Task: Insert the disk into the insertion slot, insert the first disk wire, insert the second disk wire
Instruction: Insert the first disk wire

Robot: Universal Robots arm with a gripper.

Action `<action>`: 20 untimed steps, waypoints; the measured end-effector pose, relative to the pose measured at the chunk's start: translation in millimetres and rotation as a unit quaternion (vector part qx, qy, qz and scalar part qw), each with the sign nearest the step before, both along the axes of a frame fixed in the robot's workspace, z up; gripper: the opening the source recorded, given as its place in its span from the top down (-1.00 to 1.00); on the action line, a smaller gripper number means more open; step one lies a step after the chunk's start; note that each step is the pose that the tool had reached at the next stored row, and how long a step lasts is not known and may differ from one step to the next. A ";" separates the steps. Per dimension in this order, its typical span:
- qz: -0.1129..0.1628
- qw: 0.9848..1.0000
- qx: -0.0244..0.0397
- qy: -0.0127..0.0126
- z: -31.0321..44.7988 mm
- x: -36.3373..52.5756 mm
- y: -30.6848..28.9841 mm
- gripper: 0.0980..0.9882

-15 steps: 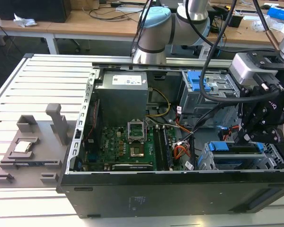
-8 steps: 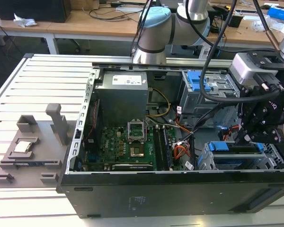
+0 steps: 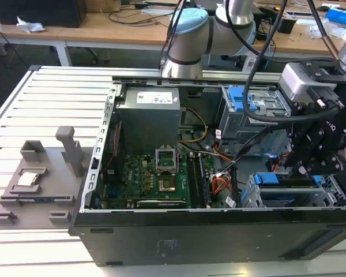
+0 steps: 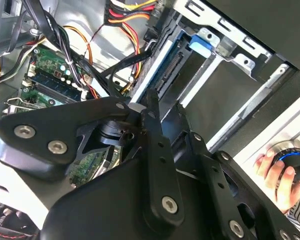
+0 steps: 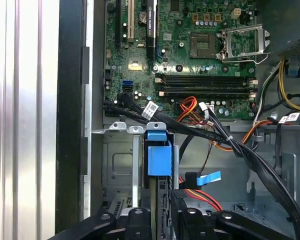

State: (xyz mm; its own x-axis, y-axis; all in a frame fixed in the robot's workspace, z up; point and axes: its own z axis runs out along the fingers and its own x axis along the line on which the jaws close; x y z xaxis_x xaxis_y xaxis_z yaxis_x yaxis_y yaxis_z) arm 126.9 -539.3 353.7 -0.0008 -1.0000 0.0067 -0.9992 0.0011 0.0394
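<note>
Slatted metal table [image 3: 40, 109], with an open computer case [image 3: 190, 236] laid on it.
At the exterior view's right, the gripper [image 5: 161, 222] is seen clenched on the disk [image 5: 158, 157], which is held edge-on and set into the slot [image 5: 117, 167] of the grey cage. Orange and black wires [image 5: 205, 112] are strung between it and the motherboard [image 5: 190, 65].

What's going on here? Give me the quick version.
The arm's gripper appears clamped on the disk, holding it edge-on by its blue carrier at the insertion slot inside an open computer case. How far in it sits is unclear. Cable bundles lie loose beside it. A person's hand grips a knob outside the case.
</note>
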 end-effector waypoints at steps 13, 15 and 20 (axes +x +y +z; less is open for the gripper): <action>0.008 1.000 0.000 0.000 0.0 10.1 17.5 0.54; 0.009 1.000 0.000 0.000 0.1 10.8 21.7 0.54; 0.013 1.000 -0.001 0.000 0.1 12.0 31.7 0.54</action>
